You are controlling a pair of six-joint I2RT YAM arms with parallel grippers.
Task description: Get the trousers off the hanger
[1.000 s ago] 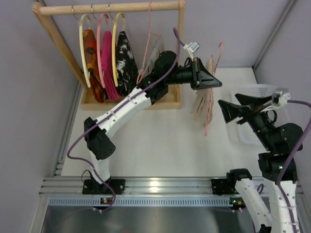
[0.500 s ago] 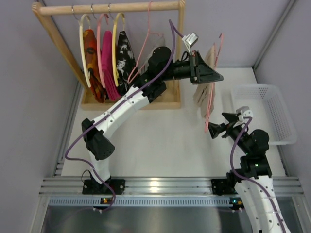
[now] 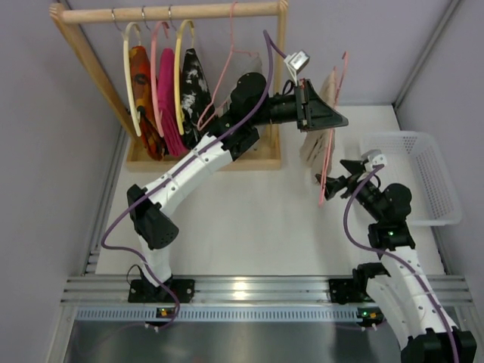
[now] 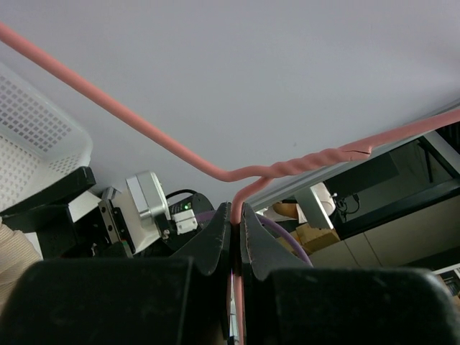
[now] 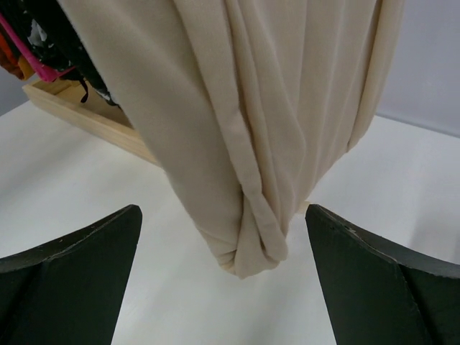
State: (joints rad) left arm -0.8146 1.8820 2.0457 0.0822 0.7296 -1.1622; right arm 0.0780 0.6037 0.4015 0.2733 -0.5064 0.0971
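My left gripper is shut on the thin pink wire hanger and holds it in the air right of the rack; in the left wrist view the wire is pinched between the jaws. The beige trousers hang from it in soft pleats. My right gripper is open just below and right of the trousers' lower end. In the right wrist view the trousers' bottom fold hangs between the wide-open fingers, not touched.
A wooden rack at the back left holds several hoop hangers with coloured clothes and a second pink wire hanger. A white mesh basket stands at the right edge of the table.
My right arm has swung left from the basket and closed in on the trousers' lower end. The left gripper lifted the hanger slightly, then held still.
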